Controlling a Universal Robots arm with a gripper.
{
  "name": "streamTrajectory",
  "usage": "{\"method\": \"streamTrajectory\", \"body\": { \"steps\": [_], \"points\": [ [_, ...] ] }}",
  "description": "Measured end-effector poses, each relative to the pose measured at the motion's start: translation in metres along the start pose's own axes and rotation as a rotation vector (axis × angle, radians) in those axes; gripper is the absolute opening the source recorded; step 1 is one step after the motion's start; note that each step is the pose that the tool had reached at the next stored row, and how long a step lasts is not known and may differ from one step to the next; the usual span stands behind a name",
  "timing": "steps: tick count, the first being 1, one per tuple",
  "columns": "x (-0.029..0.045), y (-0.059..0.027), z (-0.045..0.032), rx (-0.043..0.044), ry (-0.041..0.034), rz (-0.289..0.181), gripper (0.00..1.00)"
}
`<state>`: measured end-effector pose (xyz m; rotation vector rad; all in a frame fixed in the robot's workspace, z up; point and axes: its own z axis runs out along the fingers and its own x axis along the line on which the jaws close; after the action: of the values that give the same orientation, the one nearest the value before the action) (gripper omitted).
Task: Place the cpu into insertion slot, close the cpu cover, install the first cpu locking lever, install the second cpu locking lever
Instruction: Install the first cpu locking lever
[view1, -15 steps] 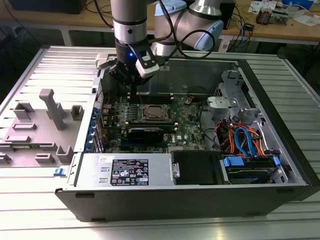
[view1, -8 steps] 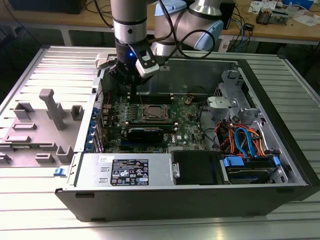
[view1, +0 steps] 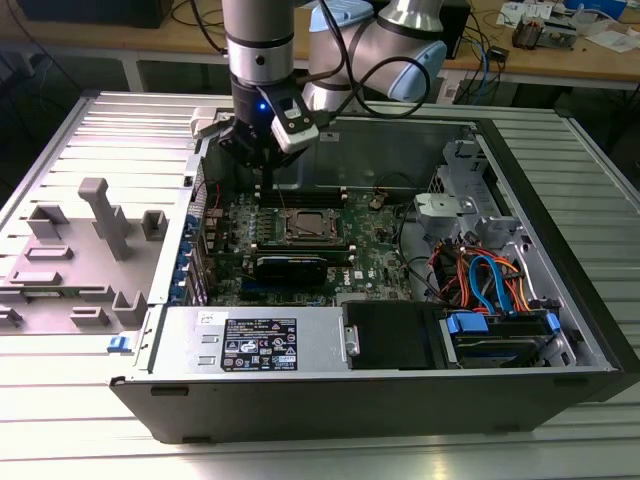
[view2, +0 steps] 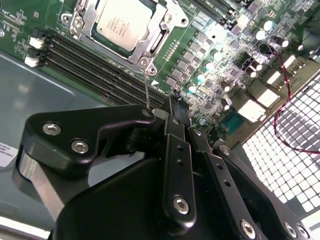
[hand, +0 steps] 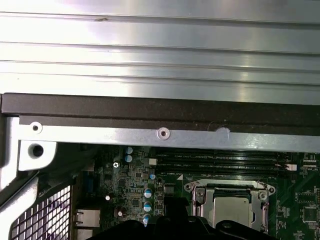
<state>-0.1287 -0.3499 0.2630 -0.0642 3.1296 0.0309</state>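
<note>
The cpu (view2: 122, 19) lies flat in the insertion slot (view2: 75, 22) on the green board, its silver top showing through the window of the cpu cover (view2: 159, 27), which lies down around it. In the first wrist view the cpu (hand: 231, 210) sits in the same frame. A thin wire locking lever (view2: 146, 85) rises from the socket's corner up to my gripper (view2: 170, 107), which looks shut; whether it grips the wire I cannot tell. In the exterior view my gripper (view1: 265, 185) hangs inside the open case, just to the left of and behind the cpu (view1: 308, 226).
Long black memory slots (view2: 95, 62) run beside the socket. The case's metal back wall (hand: 160, 132) stands close behind. A drive cage with blue and orange cables (view1: 490, 280) and a power supply (view1: 255, 345) fill the case's near side. A grey fixture tray (view1: 80, 250) lies outside.
</note>
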Motion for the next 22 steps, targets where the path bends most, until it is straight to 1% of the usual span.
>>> {"method": "streamTrajectory", "body": {
  "steps": [3, 6, 13, 16, 18, 22],
  "points": [
    [-0.0008, 0.0015, 0.0001, 0.0010, 0.0000, 0.000, 0.11],
    [-0.0039, 0.0030, 0.0002, 0.0030, 0.0001, 0.000, 0.11],
    [-0.0202, 0.0028, 0.0005, 0.0072, 0.0003, 0.000, 0.11],
    [-0.0298, 0.0026, 0.0015, 0.0081, 0.0004, 0.000, 0.11],
    [-0.0342, 0.0026, 0.0026, 0.0085, 0.0003, 0.000, 0.11],
    [-0.0369, 0.0026, 0.0052, 0.0091, 0.0002, 0.000, 0.11]
  ]
}}
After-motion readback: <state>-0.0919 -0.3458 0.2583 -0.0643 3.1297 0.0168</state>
